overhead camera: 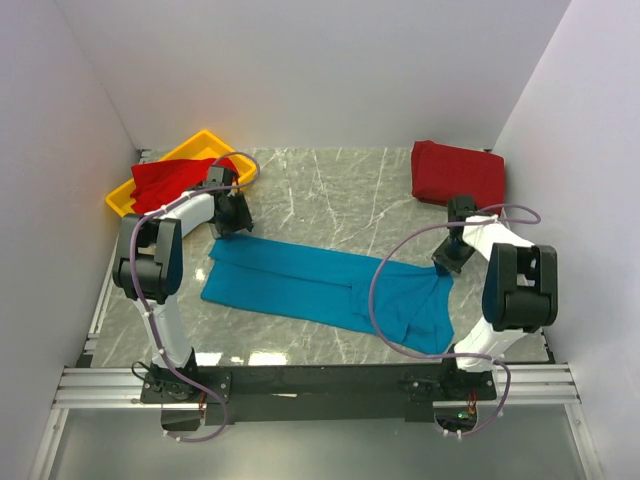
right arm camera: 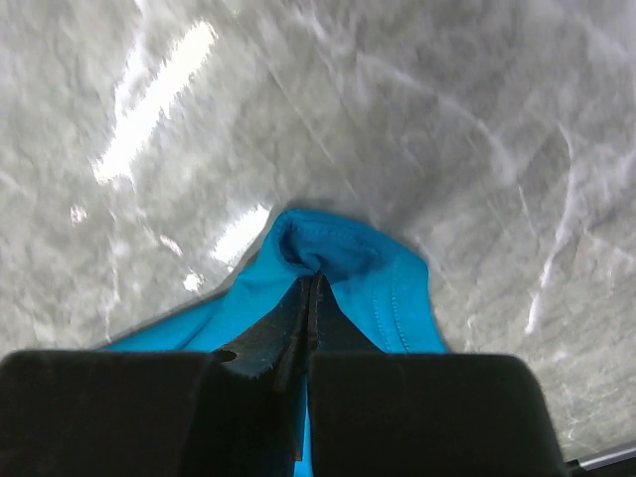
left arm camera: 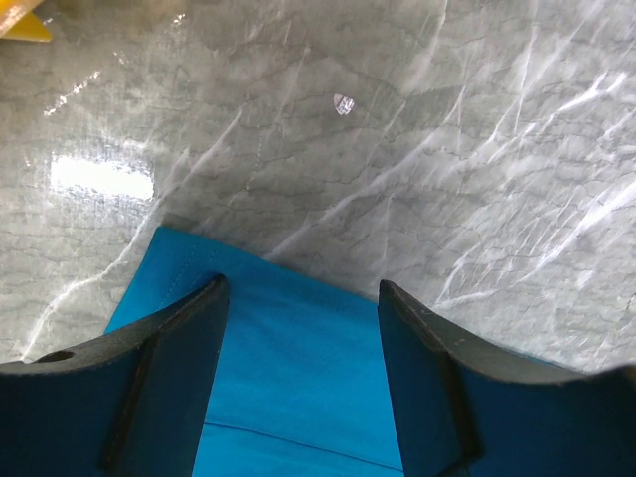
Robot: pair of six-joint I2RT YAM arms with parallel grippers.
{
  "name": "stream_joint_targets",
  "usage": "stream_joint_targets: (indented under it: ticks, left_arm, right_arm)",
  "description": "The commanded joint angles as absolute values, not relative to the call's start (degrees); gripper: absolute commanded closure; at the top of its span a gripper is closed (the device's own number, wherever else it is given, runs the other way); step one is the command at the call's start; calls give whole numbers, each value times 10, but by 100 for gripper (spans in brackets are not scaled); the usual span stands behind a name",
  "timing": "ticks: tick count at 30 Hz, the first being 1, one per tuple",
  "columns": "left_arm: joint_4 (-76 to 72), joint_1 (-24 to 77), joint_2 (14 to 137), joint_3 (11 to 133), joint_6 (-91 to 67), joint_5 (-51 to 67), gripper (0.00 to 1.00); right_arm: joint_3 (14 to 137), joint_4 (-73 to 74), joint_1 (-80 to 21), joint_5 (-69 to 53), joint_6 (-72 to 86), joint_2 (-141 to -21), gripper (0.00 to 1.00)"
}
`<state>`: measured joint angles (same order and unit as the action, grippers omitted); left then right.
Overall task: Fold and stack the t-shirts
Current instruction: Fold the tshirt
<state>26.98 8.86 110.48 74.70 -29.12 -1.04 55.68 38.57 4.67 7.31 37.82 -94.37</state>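
One grip holds: right gripper pinches teal shirt at 3 o'clock, left gripper gapes at 9, so pulling may skew it.

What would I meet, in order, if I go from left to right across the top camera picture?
Yellow tray → left gripper → blue shirt → folded red shirt.
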Motion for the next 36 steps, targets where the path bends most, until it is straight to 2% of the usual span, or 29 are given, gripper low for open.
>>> stream_joint_targets:
  ticks: [1, 14, 16, 18, 19, 21, 28, 34, 36]
  left_arm:
    - [258, 91, 1131, 747, -279, -4, 31]
    - [286, 96, 1190, 907, -273, 26, 28]
    - [294, 98, 1190, 923, -274, 28, 26]
    - [294, 99, 1184, 926, -274, 31, 25]
    - [294, 99, 1177, 926, -274, 32, 24]
    - [294, 102, 1164, 927, -275, 38, 23]
    - [295, 115, 1118, 922, -273, 54, 22]
    - [277, 135, 1082, 878, -270, 76, 22]
    - [267, 141, 1073, 854, -268, 79, 23]
  right_arm:
    - [597, 379, 53, 125, 369, -971, 100]
    - [775, 414, 54, 157, 349, -1067, 100]
    - [803, 426, 54, 164, 343, -1072, 92]
    - [816, 432, 54, 165, 340, -1071, 77]
    - [817, 432, 54, 163, 340, -1064, 65]
    - [801, 421, 53, 153, 340, -1050, 56]
    - [705, 393, 48, 120, 350, -928, 47]
    - [623, 384, 3, 56, 364, -812, 48]
    - [607, 386, -59, 39, 369, -793, 50]
